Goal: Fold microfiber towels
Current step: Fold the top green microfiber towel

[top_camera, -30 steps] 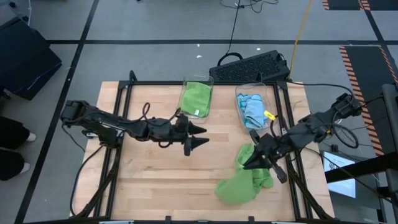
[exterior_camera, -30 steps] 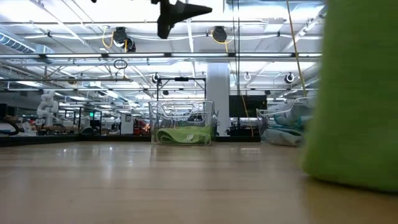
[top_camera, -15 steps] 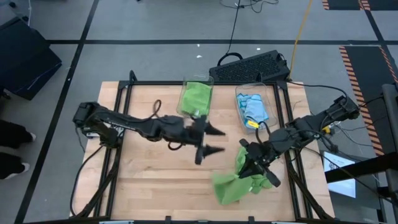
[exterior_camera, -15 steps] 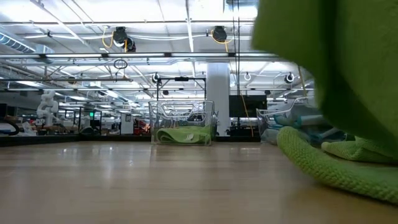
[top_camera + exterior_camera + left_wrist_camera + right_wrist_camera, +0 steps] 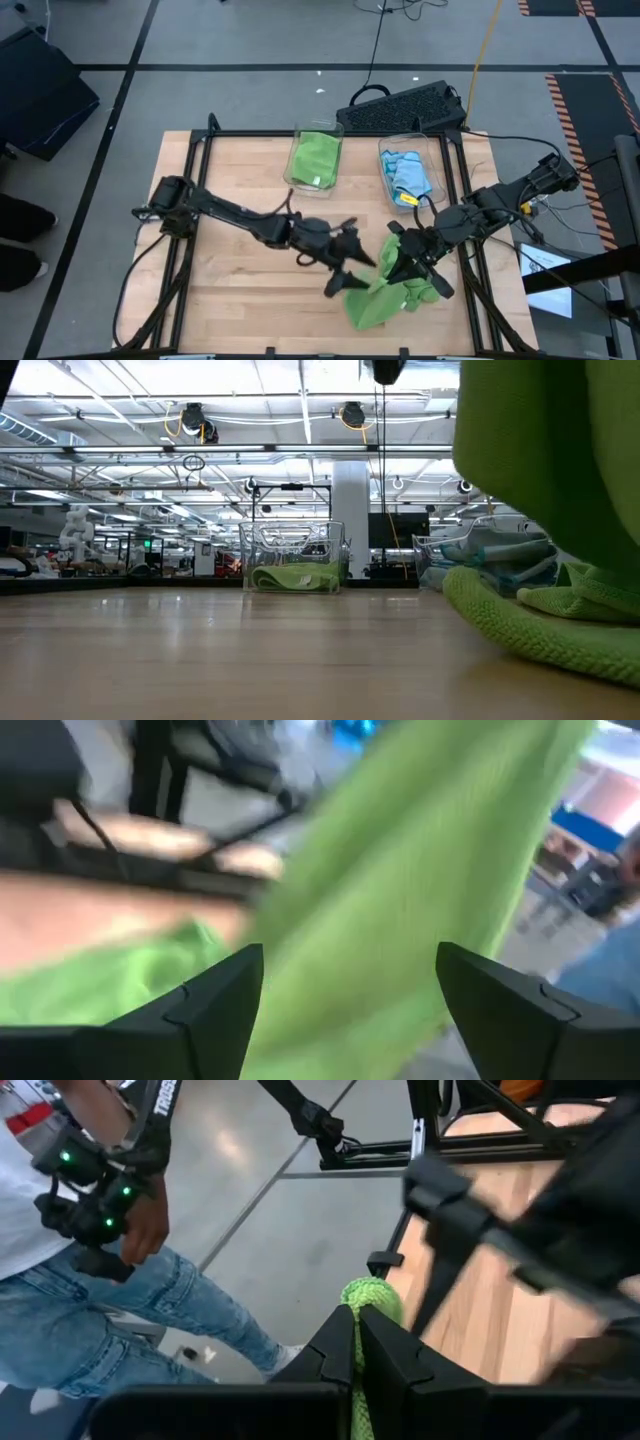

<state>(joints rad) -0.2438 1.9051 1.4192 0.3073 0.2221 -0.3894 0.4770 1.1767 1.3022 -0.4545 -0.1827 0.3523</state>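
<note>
Left arm extends from the bench's (image 5: 230,290) left side across to right of centre. Left gripper (image 5: 352,272) sits at the left edge of the loose green towel (image 5: 380,300), jaws spread wide, nothing between them. In the left wrist view the two fingers (image 5: 215,1010) stand well apart, with green cloth filling the space ahead of them.

Back of bench, centre: clear bin (image 5: 317,158) holding a folded green towel (image 5: 315,160). In the low view this bin (image 5: 292,555) shows with the green cloth lying in its bottom. To its right, a second clear bin (image 5: 407,172) holding light blue towels (image 5: 408,175). Behind these two bins, off the bench, lies a black case (image 5: 400,105).

Loose green towel: right-front part of bench, rumpled, one portion lifted, the rest heaped on the wood. In the low view it hangs close to the camera and bunches on the bench surface at right (image 5: 540,625).

Right gripper (image 5: 408,262) is above the towel's upper part, jaws closed on a pinch of the green cloth; the right wrist view shows a green fold (image 5: 365,1305) clamped between the fingers.

Right wrist view also shows a person (image 5: 90,1280) standing on the floor beyond the bench, in jeans, holding a dark device with green lights.
</note>
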